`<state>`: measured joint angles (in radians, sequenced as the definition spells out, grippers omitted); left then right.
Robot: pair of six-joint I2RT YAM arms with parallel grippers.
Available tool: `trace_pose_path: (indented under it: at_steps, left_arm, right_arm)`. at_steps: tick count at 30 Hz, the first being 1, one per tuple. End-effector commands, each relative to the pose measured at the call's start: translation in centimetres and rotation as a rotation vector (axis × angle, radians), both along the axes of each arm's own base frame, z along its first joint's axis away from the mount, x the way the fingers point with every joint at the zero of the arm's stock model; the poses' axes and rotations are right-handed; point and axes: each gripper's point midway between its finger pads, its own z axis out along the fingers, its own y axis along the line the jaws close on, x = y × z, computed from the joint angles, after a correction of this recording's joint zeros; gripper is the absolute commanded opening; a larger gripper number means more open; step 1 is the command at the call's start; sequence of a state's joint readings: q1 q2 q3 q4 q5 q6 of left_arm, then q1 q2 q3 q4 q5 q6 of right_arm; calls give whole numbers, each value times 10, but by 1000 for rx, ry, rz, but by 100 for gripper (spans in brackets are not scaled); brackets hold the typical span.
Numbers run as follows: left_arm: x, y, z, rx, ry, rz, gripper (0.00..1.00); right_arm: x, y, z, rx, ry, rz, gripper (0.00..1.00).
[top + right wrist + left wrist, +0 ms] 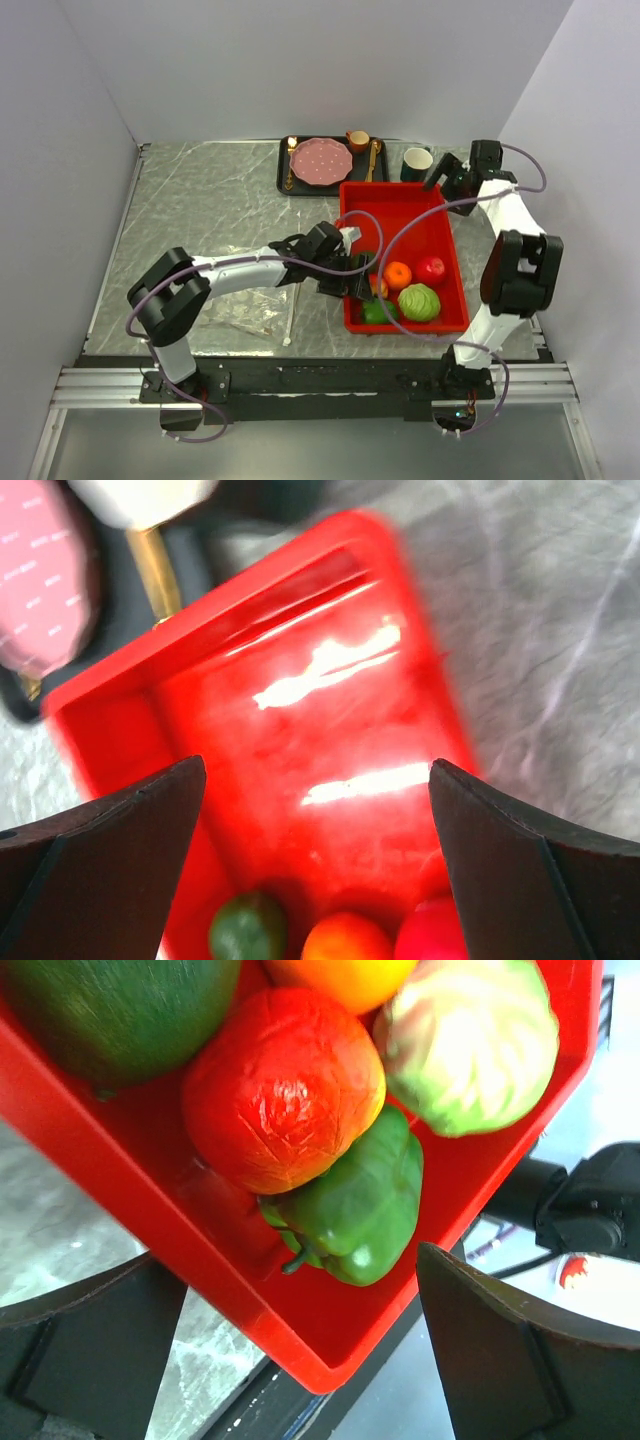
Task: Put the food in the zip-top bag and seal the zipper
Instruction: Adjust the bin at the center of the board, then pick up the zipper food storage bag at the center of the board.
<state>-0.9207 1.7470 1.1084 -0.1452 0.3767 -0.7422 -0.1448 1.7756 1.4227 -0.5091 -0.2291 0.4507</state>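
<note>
The food lies at the near end of the red tray: orange, red apple, cabbage and green pepper. In the left wrist view the avocado, red-yellow fruit, pepper, cabbage and orange crowd together. My left gripper is open and empty above the tray's near left side. My right gripper is open and empty over the tray's far end. The zip-top bag lies flat on the table at the left, its white zipper on the right edge.
A black tray at the back holds a pink plate, gold cutlery and a small cup. A dark mug stands beside the red tray's far corner. White walls close in on three sides.
</note>
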Motion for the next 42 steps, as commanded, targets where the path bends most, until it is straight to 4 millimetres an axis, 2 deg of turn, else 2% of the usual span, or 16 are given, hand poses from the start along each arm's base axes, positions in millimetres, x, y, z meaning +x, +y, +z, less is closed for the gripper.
trace_pose_path:
  at_steps: [1, 3, 6, 7, 8, 9, 11, 13, 16, 20, 22, 25, 30, 31, 36, 42]
  left_arm:
    - [23, -2, 63, -51, -181, 47, 99]
    - [28, 10, 61, 6, -209, 76, 99]
    - [34, 23, 71, 46, -247, 128, 99]
    - [34, 30, 78, 40, -267, 142, 99]
    - [37, 36, 81, 53, -277, 177, 100]
    - [44, 55, 74, 138, -293, 248, 99]
    - [53, 78, 79, 206, -321, 350, 99]
    - [61, 113, 73, 311, -347, 465, 99]
    - [62, 142, 60, 392, -357, 534, 99]
    - [60, 166, 37, 494, -348, 585, 98]
    - [57, 177, 23, 560, -331, 611, 91]
    - [55, 180, 11, 593, -317, 605, 84]
    - [58, 179, 2, 657, -308, 593, 83]
    - [58, 180, -1, 669, -304, 593, 79]
    - [57, 167, -12, 705, -293, 537, 68]
    - [56, 147, -7, 704, -325, 517, 66]
  right_arm:
    - [-9, 18, 66, -114, -185, 31, 100]
    - [-21, 29, 71, -134, -194, 42, 100]
    - [-37, 36, 75, -136, -207, 41, 100]
    - [-42, 46, 76, -142, -209, 60, 100]
    - [-49, 48, 71, -143, -197, 62, 100]
    - [-56, 53, 79, -139, -216, 74, 100]
    - [-68, 58, 83, -129, -228, 78, 100]
    - [-76, 62, 86, -114, -238, 74, 100]
    - [-90, 70, 89, -80, -260, 82, 100]
    - [-105, 78, 88, -44, -265, 95, 100]
    - [-111, 81, 85, -38, -259, 97, 100]
    - [-117, 81, 84, -37, -259, 98, 100]
    - [-123, 87, 78, -10, -242, 118, 100]
    - [-124, 87, 77, -9, -241, 120, 100]
    - [-124, 86, 74, -12, -244, 116, 100]
    - [-122, 91, 68, 8, -234, 133, 98]
